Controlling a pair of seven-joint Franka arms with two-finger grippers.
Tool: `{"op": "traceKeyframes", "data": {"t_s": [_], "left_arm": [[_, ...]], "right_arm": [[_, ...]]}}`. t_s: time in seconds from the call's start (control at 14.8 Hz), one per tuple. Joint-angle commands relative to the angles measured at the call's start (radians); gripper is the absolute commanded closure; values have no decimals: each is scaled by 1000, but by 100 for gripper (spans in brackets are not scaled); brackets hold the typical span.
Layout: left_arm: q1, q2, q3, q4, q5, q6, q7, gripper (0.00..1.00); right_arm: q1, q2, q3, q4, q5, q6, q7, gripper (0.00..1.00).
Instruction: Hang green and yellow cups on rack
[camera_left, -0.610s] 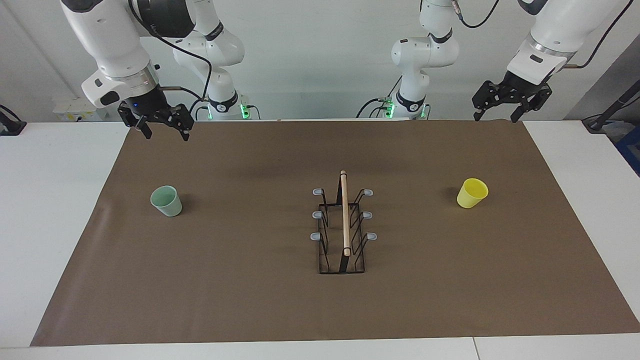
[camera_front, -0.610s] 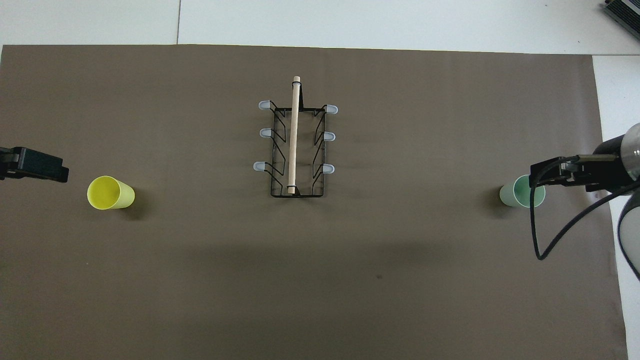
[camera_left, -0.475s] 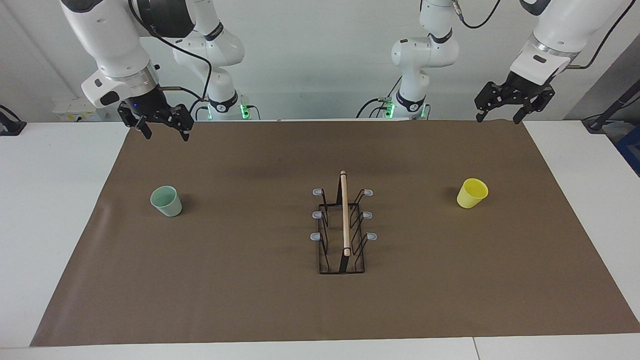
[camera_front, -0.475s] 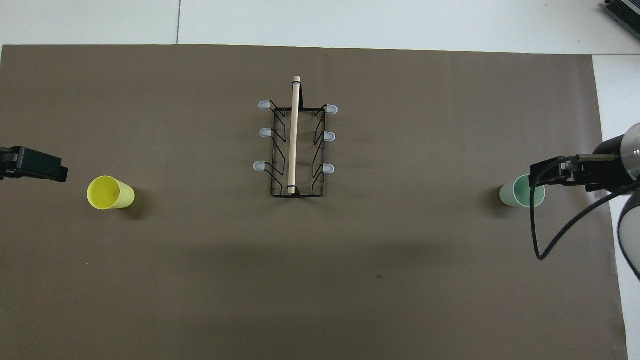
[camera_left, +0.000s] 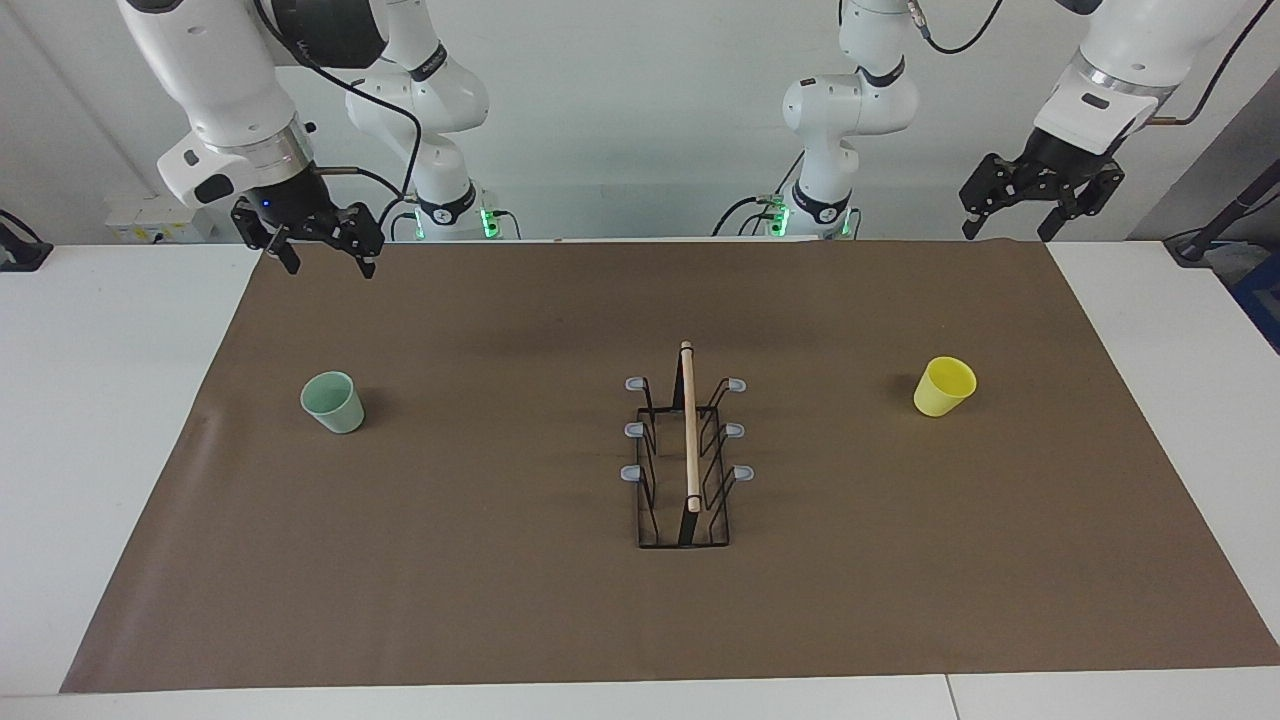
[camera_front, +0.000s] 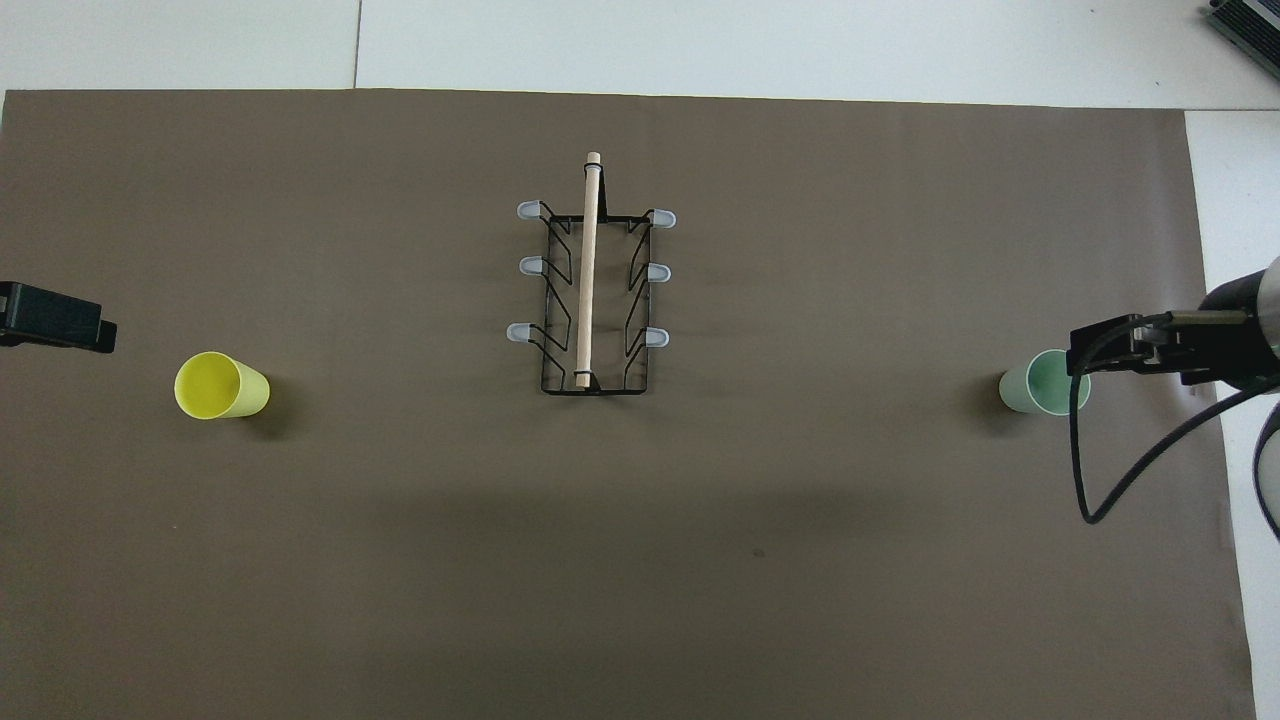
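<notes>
The pale green cup (camera_left: 333, 402) (camera_front: 1040, 383) stands upright on the brown mat toward the right arm's end of the table. The yellow cup (camera_left: 944, 386) (camera_front: 220, 385) stands upright toward the left arm's end. Between them, mid-table, is the black wire rack (camera_left: 686, 460) (camera_front: 592, 300) with its wooden rod on top and bare grey-tipped pegs. My right gripper (camera_left: 331, 268) hangs open and empty, high over the mat near the green cup. High over the mat's edge at the left arm's end, my left gripper (camera_left: 1006, 236) is also open and empty. Neither touches a cup.
The brown mat (camera_left: 500, 600) covers most of the white table (camera_left: 110, 400), with white margins at both ends. A black cable (camera_front: 1100, 480) loops down from the right arm. A dark device (camera_front: 1245, 25) sits at one table corner.
Both grippers have barely moved. Cups and rack have not moved.
</notes>
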Motion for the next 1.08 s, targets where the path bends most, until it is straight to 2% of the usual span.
{"op": "traceKeyframes", "data": {"t_s": [0.0,0.14,0.27,0.61,0.75,0.88,1.02], "left_arm": [[-5,2,4,-13,-2,9,18,0],[-14,-2,4,-19,-2,-3,9,0],[-17,-3,1,-23,-2,-4,6,0],[-28,-3,3,-27,-2,9,14,0],[-32,-3,7,-23,-2,3,14,0],[-64,-3,41,-23,-2,5,14,0],[-68,-3,55,-25,-2,5,14,0]], "right_arm": [[-11,-34,-3,-42,14,-3,-18,0],[-21,-20,-6,-37,13,-18,-13,0],[-22,53,-6,3,4,-12,-13,0],[-22,371,-4,243,-5,25,-13,0],[-16,465,3,314,-22,48,-13,0],[11,509,8,325,-73,66,-19,0],[62,517,14,296,-146,80,-71,0]]}}
